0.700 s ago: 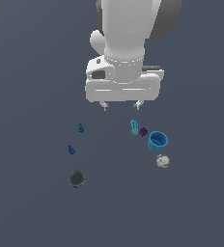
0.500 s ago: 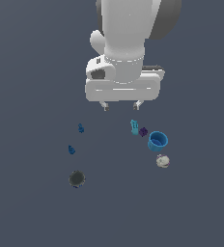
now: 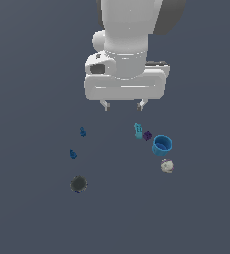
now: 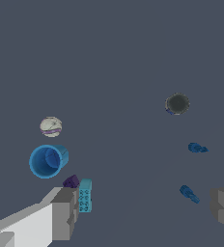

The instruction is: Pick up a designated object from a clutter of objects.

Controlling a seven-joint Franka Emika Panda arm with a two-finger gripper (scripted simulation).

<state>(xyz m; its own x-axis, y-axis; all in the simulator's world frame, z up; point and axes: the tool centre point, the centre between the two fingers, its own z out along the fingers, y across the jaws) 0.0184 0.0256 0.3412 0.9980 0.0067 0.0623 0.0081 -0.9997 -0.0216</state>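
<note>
A white robot arm hangs over a plain dark grey floor, its gripper [image 3: 123, 105] pointing down with the two short fingertips spread wide and nothing between them. It hovers well above the scattered items and touches none of them.

The whitish ball [image 3: 167, 165] with faint purple and tan markings lies on the floor on the exterior view's right, nearer the camera than the gripper. It sits just beside the blue cup [image 3: 162, 144], close to it but apart, on the cup's near side. The cup stands with its open mouth upward. On the cup's left, close together, are a small purple cube [image 3: 147, 135] and a teal toy brick.

Well apart on the exterior view's left, two small blue bits [image 3: 83, 131] [image 3: 73, 154] lie one nearer than the other, and a dark round disc [image 3: 79, 184] lies nearest of all.

In the wrist view the ball [image 4: 51, 126] sits next to the cup [image 4: 47, 161], clear of both grey fingers [image 4: 64, 212]
</note>
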